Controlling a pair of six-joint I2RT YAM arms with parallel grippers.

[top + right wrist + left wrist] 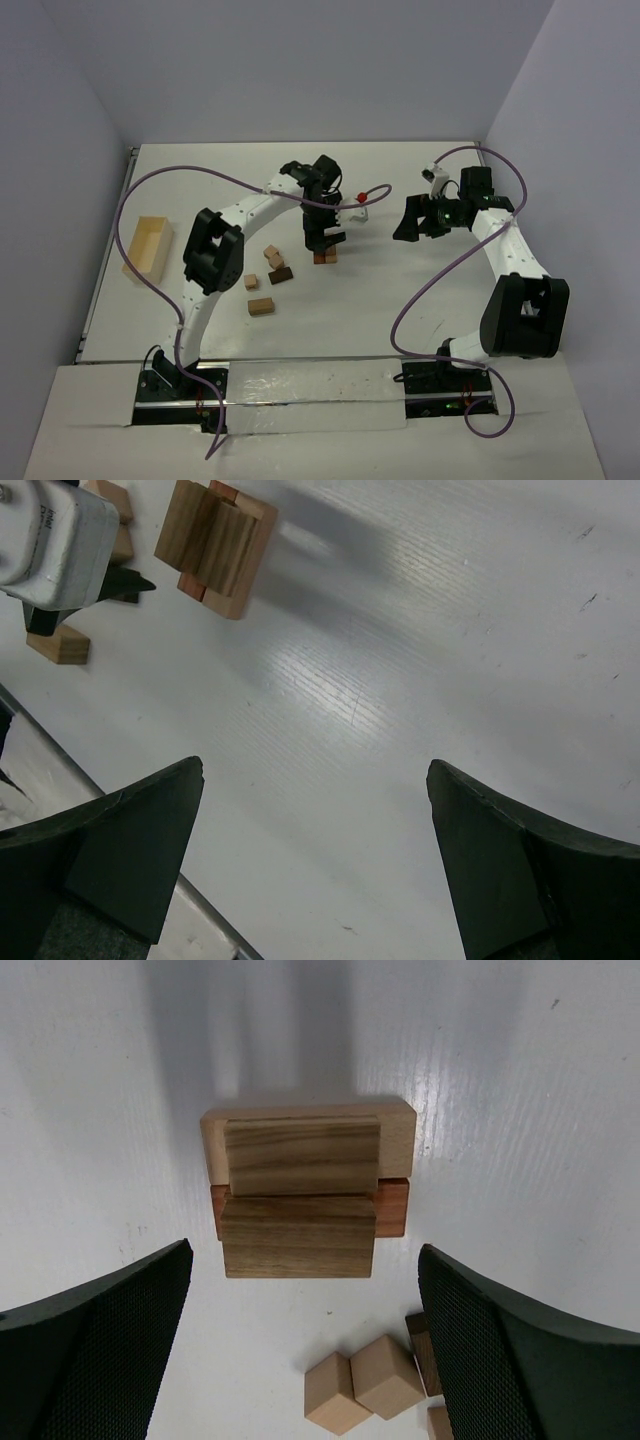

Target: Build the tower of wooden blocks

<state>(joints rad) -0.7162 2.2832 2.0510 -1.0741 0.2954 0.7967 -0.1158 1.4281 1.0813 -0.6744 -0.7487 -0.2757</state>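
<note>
The tower (pixel 300 1230) is a small stack: a tan brick (pixel 405 1135) and a reddish-brown brick (pixel 393 1210) lie low, and two dark brown bricks sit on top. My left gripper (pixel 305 1265) hangs open directly over it, holding nothing, with one finger on either side. In the top view the left gripper (pixel 325 238) is just above the tower (pixel 325 257). Loose wood blocks (pixel 273 258) lie to its left. My right gripper (pixel 312 770) is open and empty over bare table, right of the tower (pixel 215 545).
A larger pale wooden box (pixel 148 247) stands at the table's left edge. Two tan cubes (pixel 360 1385) lie close below the tower in the left wrist view. More loose bricks (pixel 261 306) rest toward the near left. A purple cable loops over each arm.
</note>
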